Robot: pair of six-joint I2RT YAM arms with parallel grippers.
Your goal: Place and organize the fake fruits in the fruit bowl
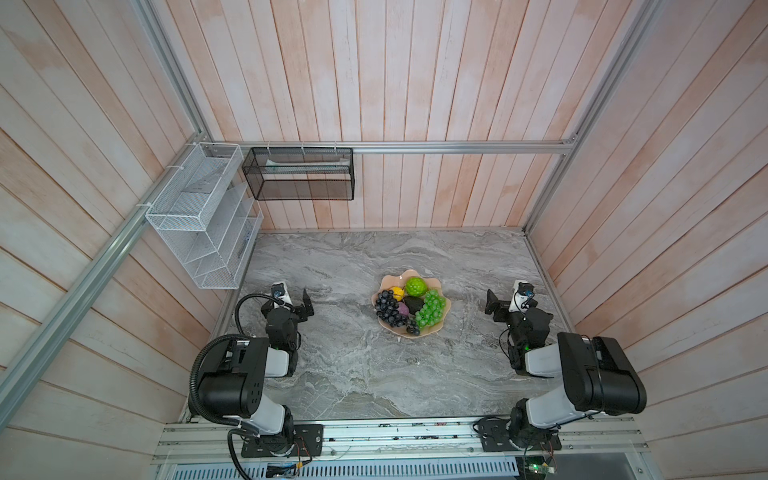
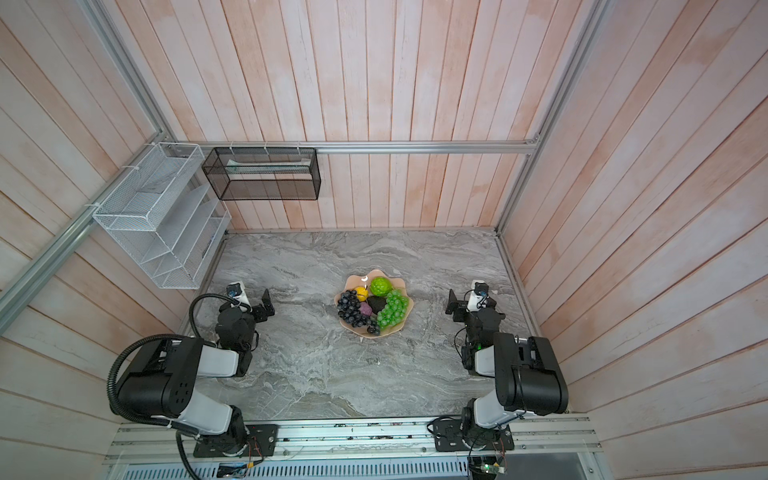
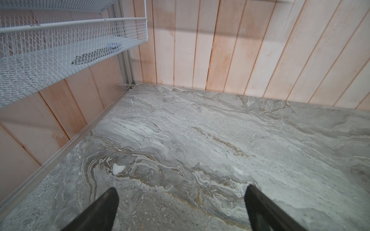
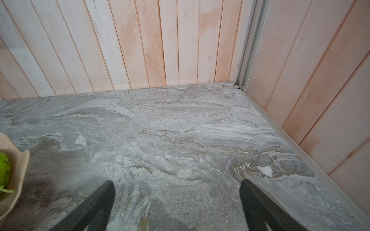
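The peach-pink scalloped fruit bowl [image 1: 434,283] [image 2: 400,327] sits mid-table in both top views. In it lie the fake fruits: a dark grape bunch [image 1: 388,311], a green grape bunch [image 1: 432,311], a yellow fruit [image 1: 397,292], a bumpy green ball [image 1: 416,286], a small purple fruit [image 1: 403,308] and a dark avocado [image 1: 413,304]. My left gripper [image 1: 306,304] [image 3: 181,189] hangs open and empty, well left of the bowl. My right gripper [image 1: 492,305] [image 4: 176,182] is open and empty, well right of it. The right wrist view catches the bowl's rim [image 4: 20,166] and the green ball [image 4: 4,168] at its edge.
A white wire-mesh rack [image 1: 199,220] [image 3: 60,50] hangs on the left wall above the table's far-left corner. A black mesh basket [image 1: 299,174] hangs on the back wall. Plank walls close the table on three sides. An aluminium rail [image 1: 395,432] runs along the front.
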